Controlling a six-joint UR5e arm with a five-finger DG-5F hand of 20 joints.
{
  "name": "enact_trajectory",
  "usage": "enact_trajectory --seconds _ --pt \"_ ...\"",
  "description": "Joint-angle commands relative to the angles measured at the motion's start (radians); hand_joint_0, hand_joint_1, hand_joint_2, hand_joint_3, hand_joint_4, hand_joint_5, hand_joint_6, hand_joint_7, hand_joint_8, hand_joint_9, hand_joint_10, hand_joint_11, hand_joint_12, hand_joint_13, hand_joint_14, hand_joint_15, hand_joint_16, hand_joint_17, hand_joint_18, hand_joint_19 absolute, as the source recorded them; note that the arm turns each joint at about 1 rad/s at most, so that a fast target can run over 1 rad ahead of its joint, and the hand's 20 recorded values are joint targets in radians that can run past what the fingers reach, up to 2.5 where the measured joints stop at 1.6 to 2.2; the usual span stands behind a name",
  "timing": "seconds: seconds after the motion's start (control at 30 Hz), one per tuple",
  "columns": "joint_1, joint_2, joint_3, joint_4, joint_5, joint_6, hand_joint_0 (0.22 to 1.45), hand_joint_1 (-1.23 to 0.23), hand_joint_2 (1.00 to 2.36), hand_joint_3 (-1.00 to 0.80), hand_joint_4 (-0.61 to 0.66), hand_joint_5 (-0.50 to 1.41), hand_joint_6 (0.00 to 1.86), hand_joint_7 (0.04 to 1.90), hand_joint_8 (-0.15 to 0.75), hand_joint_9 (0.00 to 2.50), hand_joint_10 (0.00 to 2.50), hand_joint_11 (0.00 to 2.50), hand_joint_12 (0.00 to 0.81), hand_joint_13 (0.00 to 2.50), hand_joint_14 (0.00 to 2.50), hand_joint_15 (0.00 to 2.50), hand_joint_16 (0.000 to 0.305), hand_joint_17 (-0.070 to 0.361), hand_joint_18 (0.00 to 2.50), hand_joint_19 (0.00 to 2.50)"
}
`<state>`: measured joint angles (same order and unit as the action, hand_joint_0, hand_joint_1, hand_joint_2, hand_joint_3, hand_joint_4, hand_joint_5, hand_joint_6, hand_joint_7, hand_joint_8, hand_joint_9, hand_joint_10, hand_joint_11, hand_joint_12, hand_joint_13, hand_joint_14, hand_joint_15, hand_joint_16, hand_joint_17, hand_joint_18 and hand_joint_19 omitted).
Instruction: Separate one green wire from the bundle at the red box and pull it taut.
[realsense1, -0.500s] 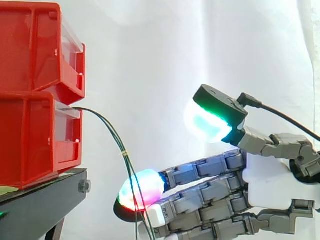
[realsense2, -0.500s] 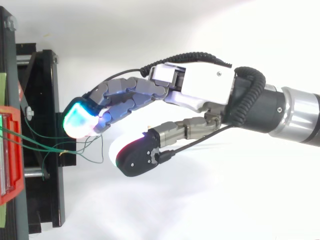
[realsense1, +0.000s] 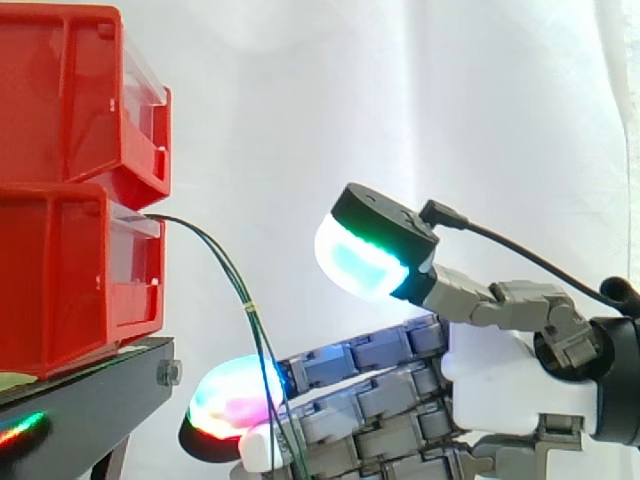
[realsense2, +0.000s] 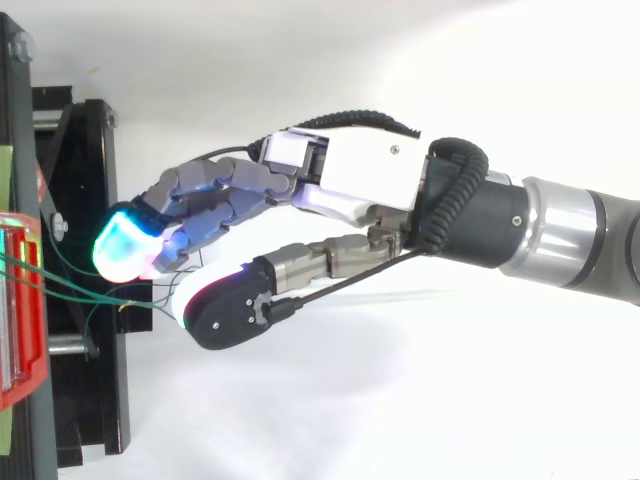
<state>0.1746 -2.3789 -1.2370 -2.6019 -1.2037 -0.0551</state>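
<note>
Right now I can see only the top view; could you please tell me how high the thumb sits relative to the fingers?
Observer: From the side, the hand is open; its thumb pad sits well above the straight fingers, with nothing between them.
Operator: Thanks. Where do the green wires run?
Observer: The green wires leave the top front of the lower red bin and droop in an arc, crossing the glowing fingertip.
Operator: Are they joined?
Observer: A small pale band ties them partway down.
</note>
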Motion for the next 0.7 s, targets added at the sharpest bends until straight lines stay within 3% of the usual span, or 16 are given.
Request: enact_trajectory --seconds 0.0,0.4,0.67 --pt "0.0 -0.002 0.019 -0.017 0.0 -0.003 0.52 -0.59 1.0 -0.46 0.36 -0.15 0.5 0.85 0.307 0.72 0.01 0.24 0.397 0.41 0.01 0.15 0.061 0.138 0.36 0.3" --pt "0.02 -0.003 0.036 0.034 0.003 -0.049 0.55 -0.64 1.0 -0.47 0.37 -0.12 0.5 0.91 0.298 0.79 0.01 0.27 0.386 0.48 0.01 0.17 0.059 0.133 0.44 0.33" --pt "0.029 -0.017 0.036 0.037 0.013 -0.026 0.58 -0.67 1.0 -0.48 0.38 -0.1 0.5 0.95 0.295 0.84 0.01 0.29 0.384 0.53 0.01 0.19 0.057 0.129 0.48 0.36"
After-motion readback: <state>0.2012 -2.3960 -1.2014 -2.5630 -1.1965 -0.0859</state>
